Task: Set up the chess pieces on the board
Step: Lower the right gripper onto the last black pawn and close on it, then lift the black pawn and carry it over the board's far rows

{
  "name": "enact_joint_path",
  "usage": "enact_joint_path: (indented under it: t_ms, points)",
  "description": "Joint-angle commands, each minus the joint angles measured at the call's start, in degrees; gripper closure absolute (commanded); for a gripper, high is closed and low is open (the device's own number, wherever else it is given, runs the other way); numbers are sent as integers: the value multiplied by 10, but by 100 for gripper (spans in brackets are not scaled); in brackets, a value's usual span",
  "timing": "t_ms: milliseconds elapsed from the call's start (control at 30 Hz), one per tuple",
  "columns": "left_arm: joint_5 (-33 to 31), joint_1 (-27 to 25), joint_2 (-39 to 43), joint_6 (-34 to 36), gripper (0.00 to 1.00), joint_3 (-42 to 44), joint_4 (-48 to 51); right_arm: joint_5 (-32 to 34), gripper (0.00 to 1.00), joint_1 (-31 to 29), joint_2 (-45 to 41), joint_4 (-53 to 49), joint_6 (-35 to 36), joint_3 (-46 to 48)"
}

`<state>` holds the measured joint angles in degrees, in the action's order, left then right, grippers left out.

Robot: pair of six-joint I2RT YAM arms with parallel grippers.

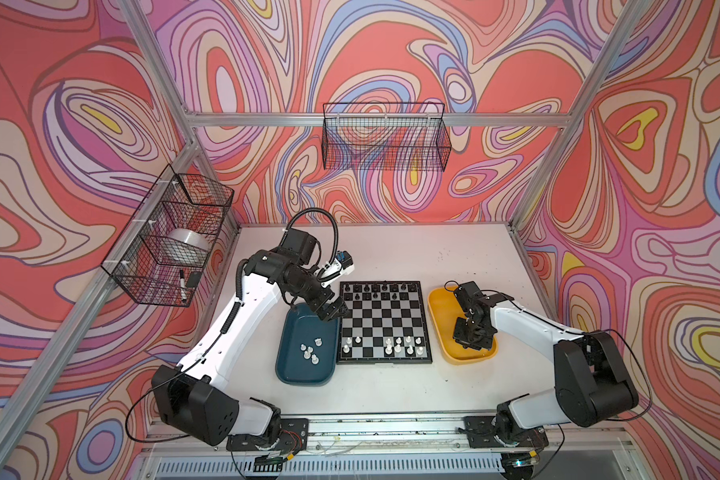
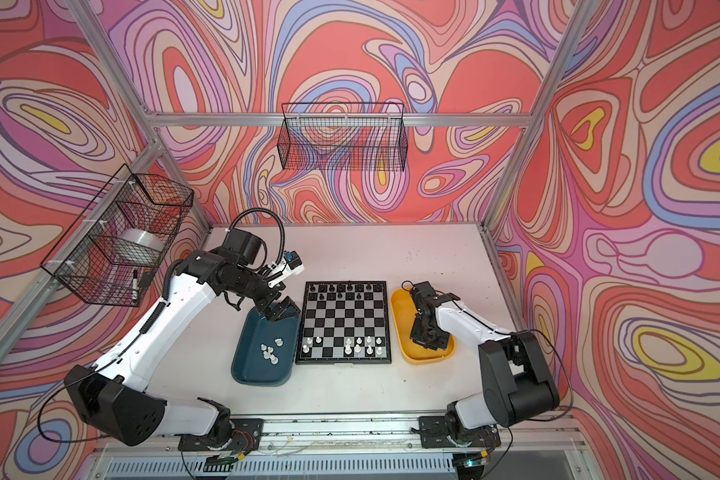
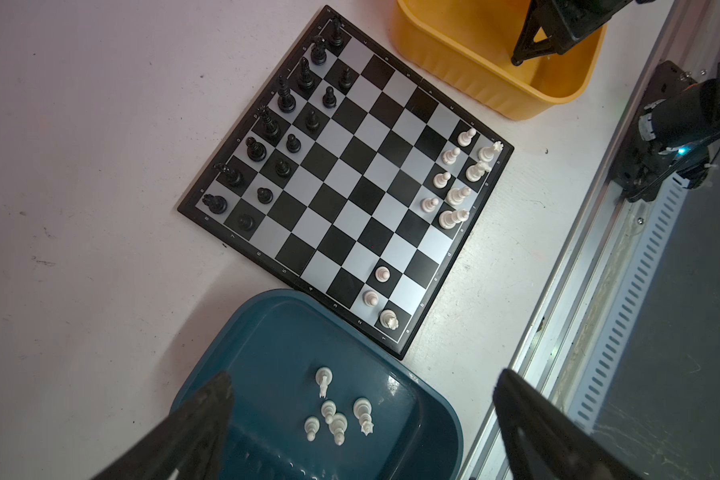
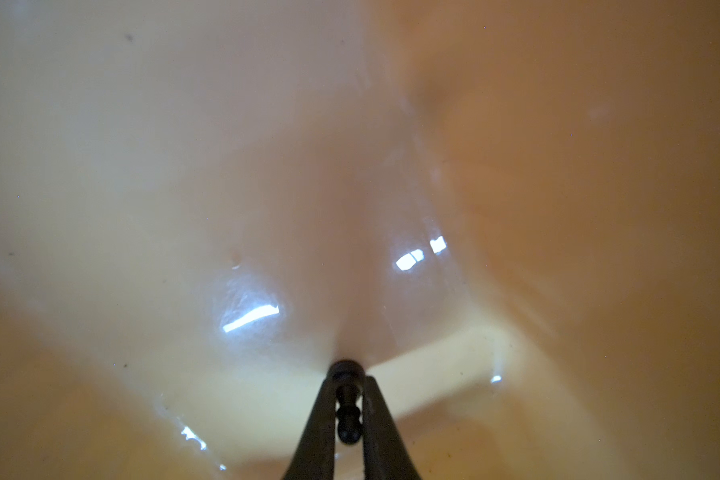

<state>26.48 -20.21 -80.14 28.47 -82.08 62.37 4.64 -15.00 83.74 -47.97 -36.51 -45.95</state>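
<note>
One wire basket (image 1: 171,237) hangs on the wall at 9 o'clock of the table (image 1: 391,253), well apart from the work, with a tape roll (image 1: 186,245) and a marker (image 1: 181,284) in it. Next comes the teal tray (image 1: 292,372), just beside the board (image 1: 384,362) at its 9 o'clock edge. Five white chess pieces (image 3: 337,411) huddle on the tray's floor. Above the tray's 12 o'clock end hovers the left gripper (image 1: 334,311), its jaws spread wide and holding nothing. On the board, mid-table, fifteen black pieces (image 1: 375,289) fill the two rows at 12 o'clock save one square. Eleven white pieces (image 1: 398,345) stand on the two rows at 6 o'clock, with gaps among them. At the board's 3 o'clock, just beside it, sits the yellow tray (image 1: 435,305). The right gripper (image 4: 348,380) reaches down inside it, the wrist hiding much of the tray floor in both top views. Its jaws are pinched together on a black pawn (image 4: 348,424).
</note>
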Motion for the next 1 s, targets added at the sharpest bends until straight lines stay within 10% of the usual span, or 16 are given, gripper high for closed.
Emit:
enact_joint_path:
  t_ms: [0, 967]
  points:
    - [-3, -2, 0, 3, 2, 1, 11, 1, 88, 4, 1, -2, 5, -2]
    - [-5, -3, 2, 1, 2, 9, 5, -8, 89, 3, 22, -28, 43, -63]
